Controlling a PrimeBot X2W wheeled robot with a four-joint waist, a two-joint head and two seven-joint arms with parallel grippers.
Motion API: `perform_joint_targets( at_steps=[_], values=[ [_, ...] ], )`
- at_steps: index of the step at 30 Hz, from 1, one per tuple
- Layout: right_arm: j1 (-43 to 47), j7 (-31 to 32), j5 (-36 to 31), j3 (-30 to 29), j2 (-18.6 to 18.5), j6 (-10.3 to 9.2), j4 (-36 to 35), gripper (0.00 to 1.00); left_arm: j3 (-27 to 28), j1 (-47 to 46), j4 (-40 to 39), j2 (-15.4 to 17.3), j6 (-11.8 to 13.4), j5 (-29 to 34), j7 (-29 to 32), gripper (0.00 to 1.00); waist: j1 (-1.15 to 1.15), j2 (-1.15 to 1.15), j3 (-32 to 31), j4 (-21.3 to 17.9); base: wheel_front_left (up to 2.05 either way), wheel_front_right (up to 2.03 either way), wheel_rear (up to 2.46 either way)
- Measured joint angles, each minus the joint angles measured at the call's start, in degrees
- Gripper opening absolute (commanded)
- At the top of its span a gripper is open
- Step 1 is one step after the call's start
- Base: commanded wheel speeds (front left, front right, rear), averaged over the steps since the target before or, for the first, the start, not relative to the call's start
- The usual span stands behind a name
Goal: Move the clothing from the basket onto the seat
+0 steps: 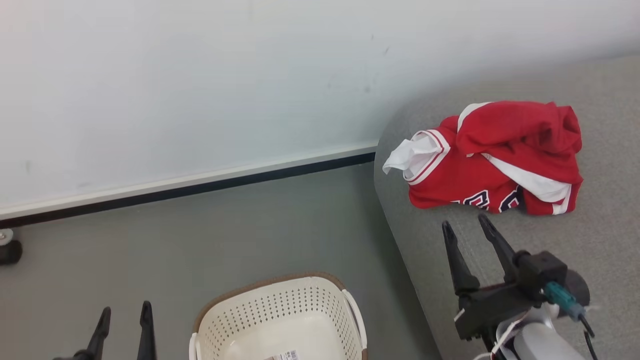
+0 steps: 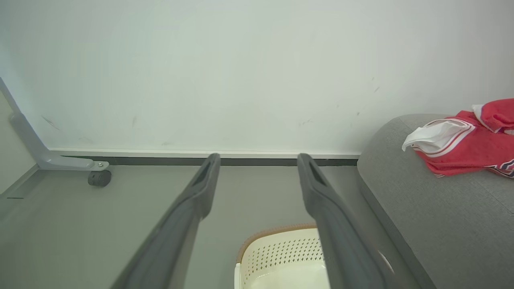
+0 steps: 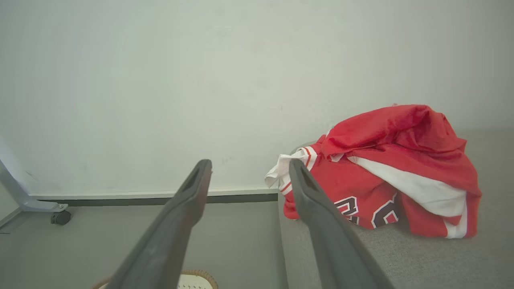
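Clothing lies on seat, seemingly just beyond right jaws.

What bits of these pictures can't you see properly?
- Head view: the basket is cut off by the bottom edge, so its near half is hidden.
- Head view: the label inside it is too small to read.
- Head and right wrist views: folds of the clothing hide part of its navy letters.
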Motion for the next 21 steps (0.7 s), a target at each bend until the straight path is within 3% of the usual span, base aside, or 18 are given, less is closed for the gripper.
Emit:
perform_joint_targets(
  at_steps=[21],
  values=[
    [11.6,0.0,-3.2,-5.8,0.5,-0.31,-7.3,1.00,3.7,8.0,-4.5,-2.3,0.1,0.4,-0.3,1.00,0.01,0.01,-3.3,-0.2,0.00,0.00,0.00]
  ],
)
